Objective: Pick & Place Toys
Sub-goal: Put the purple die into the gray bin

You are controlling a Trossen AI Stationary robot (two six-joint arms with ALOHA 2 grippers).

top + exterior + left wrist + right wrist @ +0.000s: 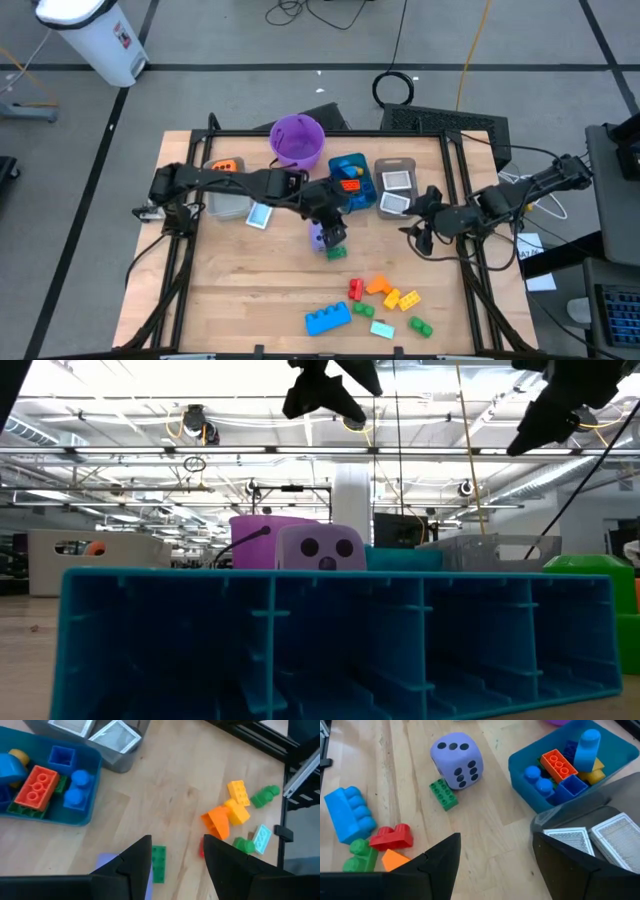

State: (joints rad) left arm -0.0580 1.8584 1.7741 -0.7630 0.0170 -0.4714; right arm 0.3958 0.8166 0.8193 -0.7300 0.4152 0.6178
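The toys lie in two groups. A purple die [319,235] and a small green brick [335,251] rest on the wood mid-table. Near the front edge lie a blue brick [328,318] and red, orange, yellow and green bricks [385,293]. My left gripper [333,226] hangs open above the die and the green brick [158,863], with nothing between its fingers [175,842]. My right gripper [415,235] stands open in the air right of the die [456,759], also with nothing in it [495,840].
A teal bin [362,197] holding bricks, a grey bin [395,165] with cards and a purple bucket [297,140] stand along the far side. A clear bin [225,205], an orange die [226,164] and a loose card [260,216] lie at the left. Black frame rails border the table.
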